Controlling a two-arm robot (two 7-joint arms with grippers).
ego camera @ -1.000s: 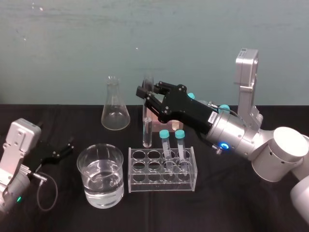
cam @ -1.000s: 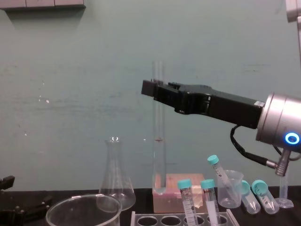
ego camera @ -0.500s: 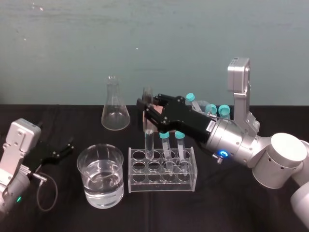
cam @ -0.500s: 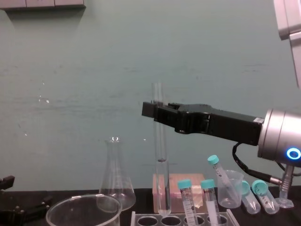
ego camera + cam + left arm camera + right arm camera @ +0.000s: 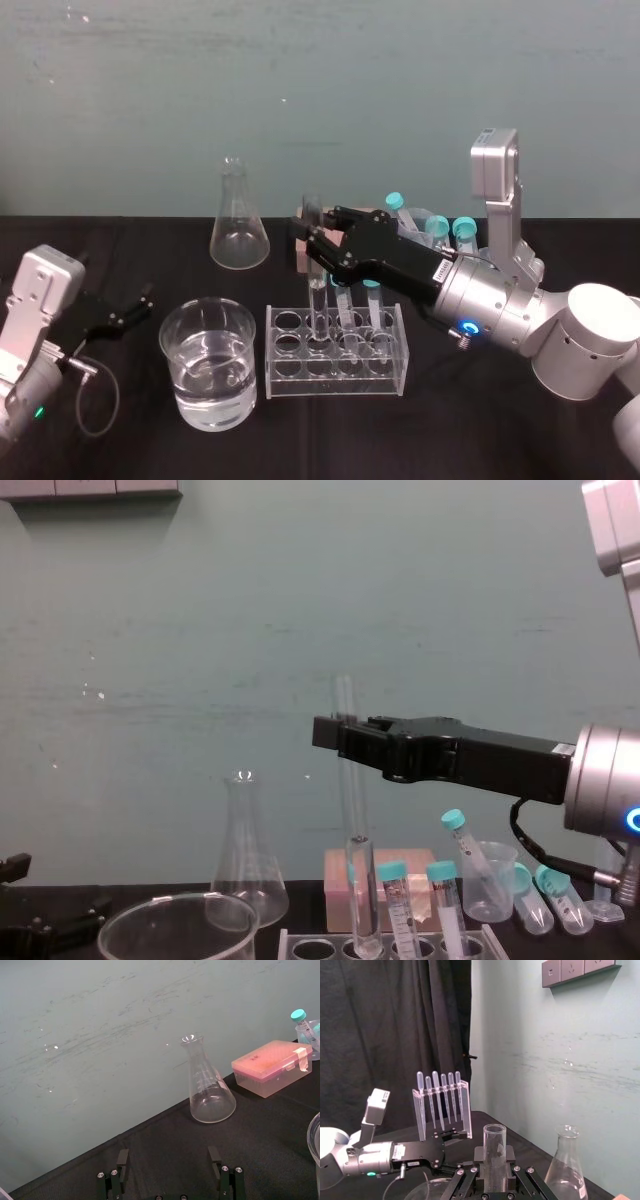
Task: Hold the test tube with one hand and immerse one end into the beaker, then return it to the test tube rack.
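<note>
Test tube [image 5: 357,820] beside teal-capped tubes [image 5: 397,910]

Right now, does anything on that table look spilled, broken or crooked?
Nothing stands out. The right pincer is shut on the test tube, upright, its lower end in a hole of the test tube rack. The beaker stands upright with water, no spill around it. The left pincer rests open at the table's left.
</note>
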